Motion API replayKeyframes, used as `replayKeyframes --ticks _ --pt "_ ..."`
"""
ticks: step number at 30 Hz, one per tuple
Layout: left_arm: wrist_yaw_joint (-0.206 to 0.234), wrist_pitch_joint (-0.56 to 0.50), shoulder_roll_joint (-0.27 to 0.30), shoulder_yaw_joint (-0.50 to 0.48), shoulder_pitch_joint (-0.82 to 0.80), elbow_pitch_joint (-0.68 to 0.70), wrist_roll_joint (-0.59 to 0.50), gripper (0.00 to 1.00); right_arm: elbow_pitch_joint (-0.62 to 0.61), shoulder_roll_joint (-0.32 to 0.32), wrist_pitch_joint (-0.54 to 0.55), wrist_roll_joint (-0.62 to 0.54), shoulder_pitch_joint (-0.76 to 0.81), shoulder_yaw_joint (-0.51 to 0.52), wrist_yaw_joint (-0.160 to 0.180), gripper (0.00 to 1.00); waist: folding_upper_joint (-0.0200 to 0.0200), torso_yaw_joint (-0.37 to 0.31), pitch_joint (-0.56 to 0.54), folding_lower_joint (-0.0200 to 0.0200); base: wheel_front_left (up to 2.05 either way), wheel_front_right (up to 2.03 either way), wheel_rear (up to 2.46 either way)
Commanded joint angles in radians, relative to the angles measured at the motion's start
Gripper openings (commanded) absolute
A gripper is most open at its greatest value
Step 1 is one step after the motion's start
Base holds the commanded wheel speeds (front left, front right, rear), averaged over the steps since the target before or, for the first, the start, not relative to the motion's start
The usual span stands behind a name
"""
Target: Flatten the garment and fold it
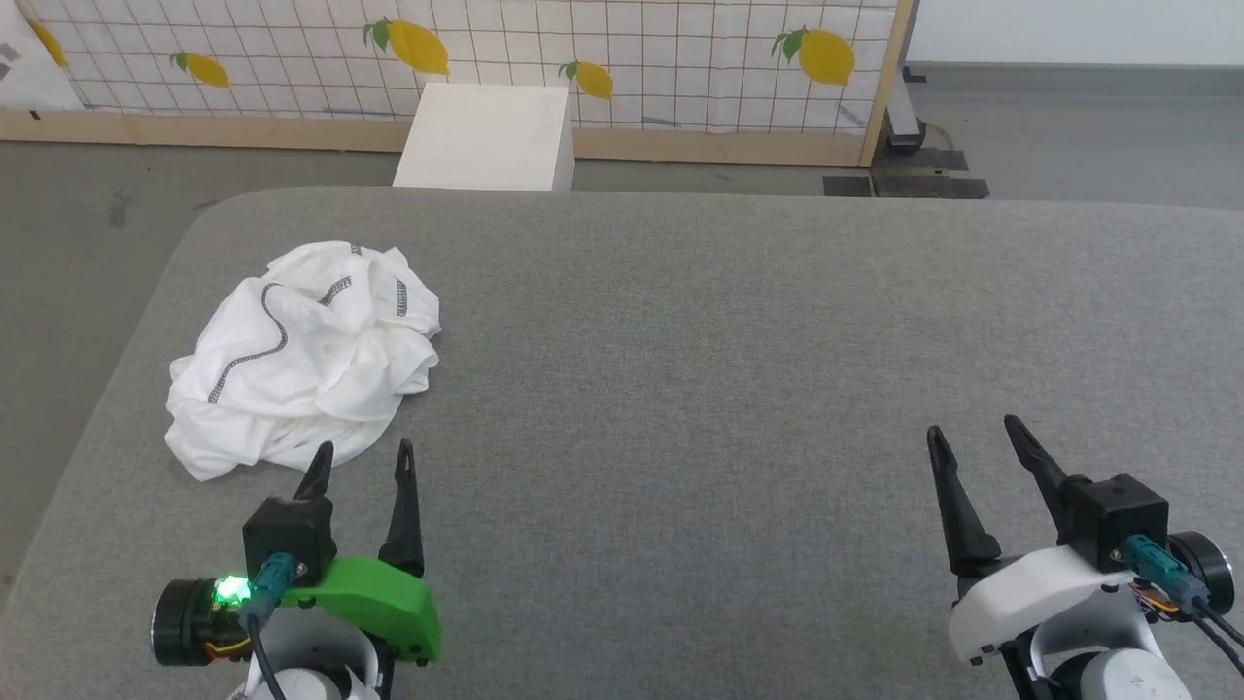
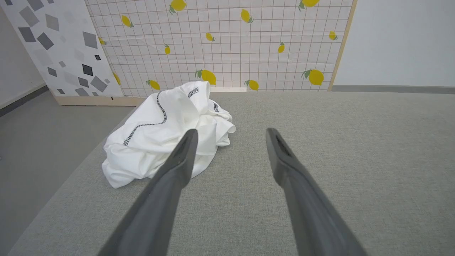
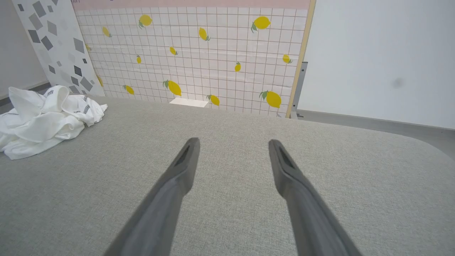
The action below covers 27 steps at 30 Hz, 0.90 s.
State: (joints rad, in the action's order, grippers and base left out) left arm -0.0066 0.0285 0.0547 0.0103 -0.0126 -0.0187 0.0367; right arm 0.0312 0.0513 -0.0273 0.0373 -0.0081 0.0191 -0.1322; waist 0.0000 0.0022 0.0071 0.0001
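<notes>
The garment point(image 1: 301, 360) lay crumpled near the left edge of the tabletop point(image 1: 680, 389), just before the left gripper point(image 1: 362, 459). Its jaws, and those of the right gripper point(image 1: 975, 436), stood wide and empty. Pinching several layers at once could tangle it.

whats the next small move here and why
Probably ease the left gripper forward to the near edge of the garment: it lies crumpled just ahead of those open fingers, while the right gripper, also open, sits far off to the side.
</notes>
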Motion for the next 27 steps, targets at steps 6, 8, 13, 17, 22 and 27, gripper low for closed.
replayKeyframes --ticks 6,8,13,17,22,27 --pt "0.007 0.022 -0.001 -0.003 -0.004 -0.006 0.021 1.00 0.013 0.000 -0.022 0.019 0.006 0.008 0.000 1.00 0.0000 0.021 0.003 0.0000 0.00 0.00 0.00" --pt "0.008 0.026 -0.001 -0.003 -0.004 -0.007 0.025 1.00 0.016 0.000 -0.027 0.022 0.007 0.010 0.000 1.00 0.0000 0.031 0.004 0.0000 0.00 0.00 0.00" --pt "0.010 0.036 -0.001 -0.002 -0.002 -0.010 0.035 1.00 0.021 0.000 -0.037 0.028 0.010 0.013 0.000 1.00 0.0000 0.061 0.007 0.0000 0.00 0.00 0.00" --pt "0.012 0.045 -0.001 -0.002 0.000 -0.013 0.046 1.00 0.026 0.000 -0.045 0.031 0.012 0.013 0.000 1.00 0.0000 0.089 0.009 0.0000 0.00 0.00 0.00" --pt "0.015 0.059 -0.002 0.001 0.003 -0.019 0.064 1.00 0.036 0.000 -0.059 0.035 0.013 0.015 0.001 1.00 0.0000 0.145 0.015 0.0000 0.00 0.00 0.00" --pt "0.018 0.070 -0.002 0.004 0.006 -0.021 0.076 1.00 0.043 0.000 -0.070 0.039 0.017 0.016 0.001 1.00 0.0000 0.188 0.018 0.0000 0.00 0.00 0.00"
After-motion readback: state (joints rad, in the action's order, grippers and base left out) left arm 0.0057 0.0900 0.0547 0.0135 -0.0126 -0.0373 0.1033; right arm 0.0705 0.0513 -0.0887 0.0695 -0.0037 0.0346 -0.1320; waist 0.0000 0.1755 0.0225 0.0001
